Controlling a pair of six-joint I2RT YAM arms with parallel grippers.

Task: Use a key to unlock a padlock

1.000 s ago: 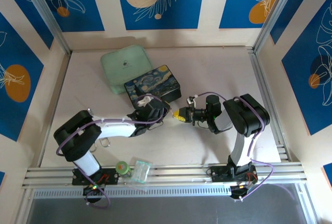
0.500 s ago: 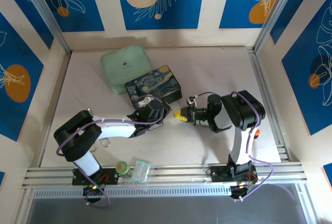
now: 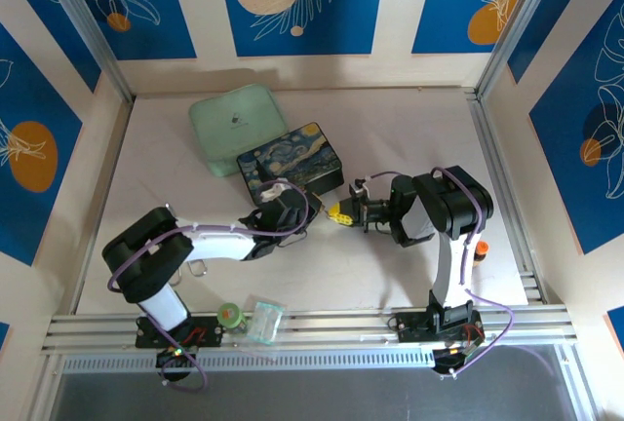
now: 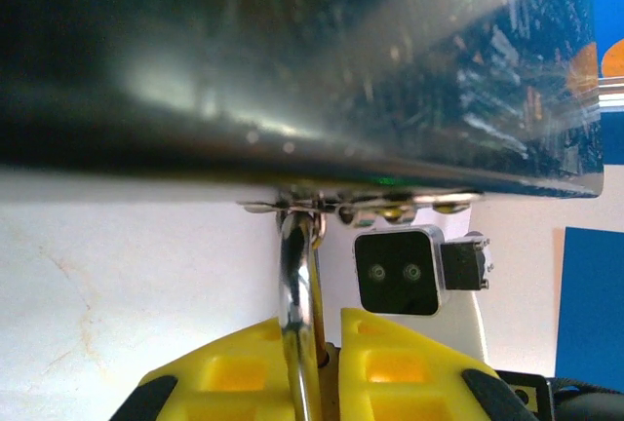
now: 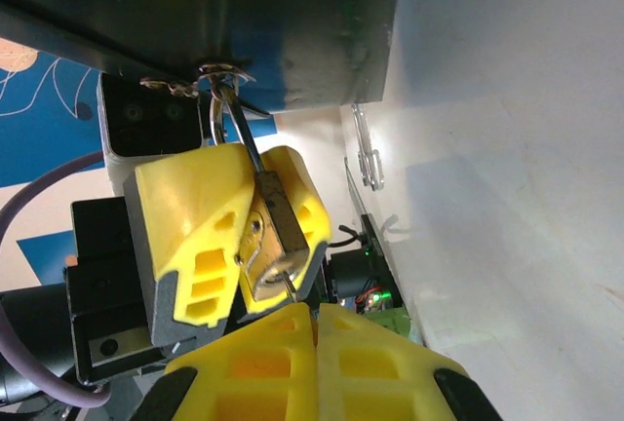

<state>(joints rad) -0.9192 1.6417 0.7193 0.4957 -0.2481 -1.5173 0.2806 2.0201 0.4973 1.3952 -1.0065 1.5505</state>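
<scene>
The small brass padlock [image 5: 273,236] hangs by its silvery shackle [image 4: 295,280] from the latch [image 4: 361,209] of the dark starry-night box [image 3: 290,160]. My left gripper [image 4: 322,328] is shut on the padlock, one yellow finger on each side of the body and the shackle rising between them. My right gripper [image 5: 315,309] is shut on the key [image 5: 291,289], whose thin shaft runs from my closed fingertips into the padlock's bottom face. In the top view, the left gripper [image 3: 295,214] and the right gripper [image 3: 339,214] meet tip to tip just in front of the box.
A pale green lidded container [image 3: 237,129] lies behind the box at the back left. A silvery wire loop [image 3: 198,267] lies on the table near the left arm. A small green-capped bottle [image 3: 229,315] and a clear plastic piece [image 3: 263,322] sit at the near rail.
The right arm's elbow and forearm have swung a little to the left. Its fingertips stay at the padlock. The left arm has not moved.
</scene>
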